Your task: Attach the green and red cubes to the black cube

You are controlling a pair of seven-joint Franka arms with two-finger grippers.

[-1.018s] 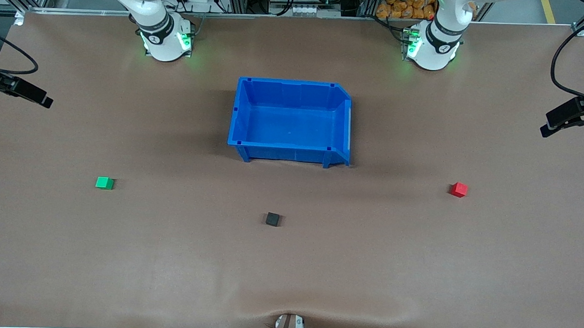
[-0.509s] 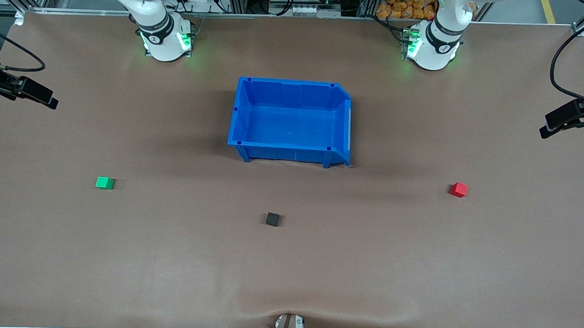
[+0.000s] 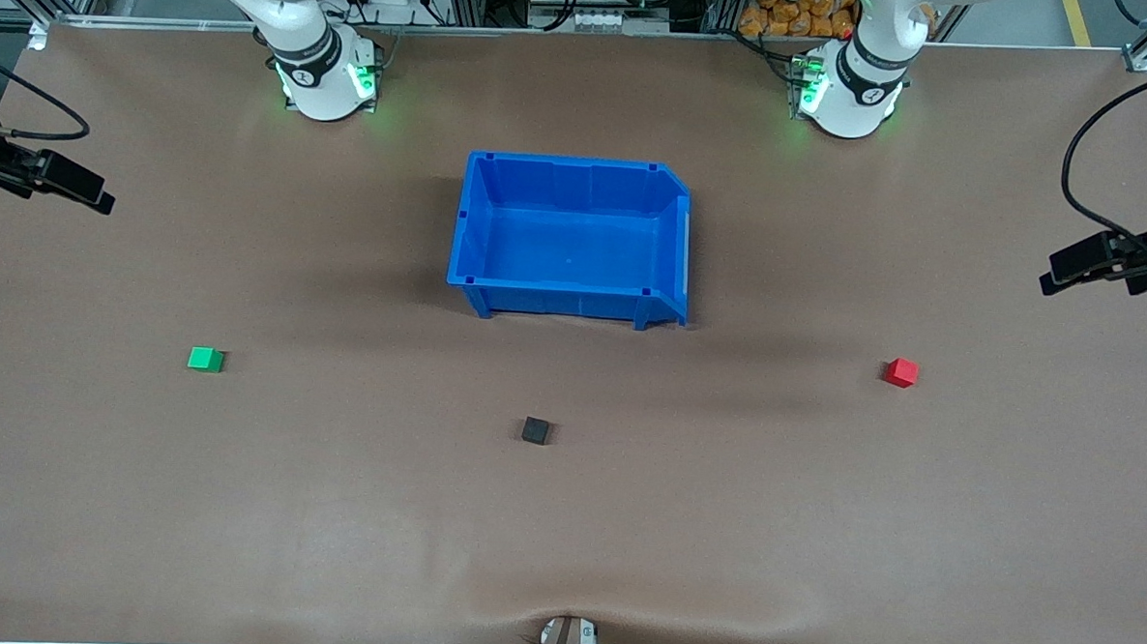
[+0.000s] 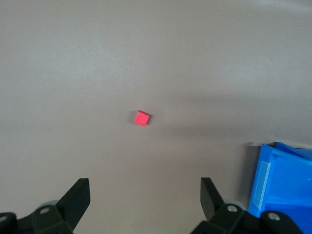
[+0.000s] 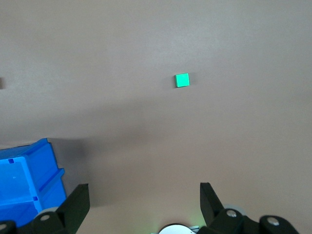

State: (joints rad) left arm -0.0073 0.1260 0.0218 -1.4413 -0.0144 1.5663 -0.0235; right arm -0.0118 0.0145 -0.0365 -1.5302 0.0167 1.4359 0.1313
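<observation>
The black cube sits on the brown table, nearer the front camera than the blue bin. The green cube lies toward the right arm's end and shows in the right wrist view. The red cube lies toward the left arm's end and shows in the left wrist view. My left gripper is open and empty, high over the table at its own end. My right gripper is open and empty, high over its end.
An empty blue bin stands in the middle of the table between the two arm bases; its corner shows in both wrist views. The three cubes lie far apart on the brown mat.
My left gripper has shifted a little toward the table's middle and the red cube. My right gripper moved slightly inward earlier, then held still. The cubes have not moved.
</observation>
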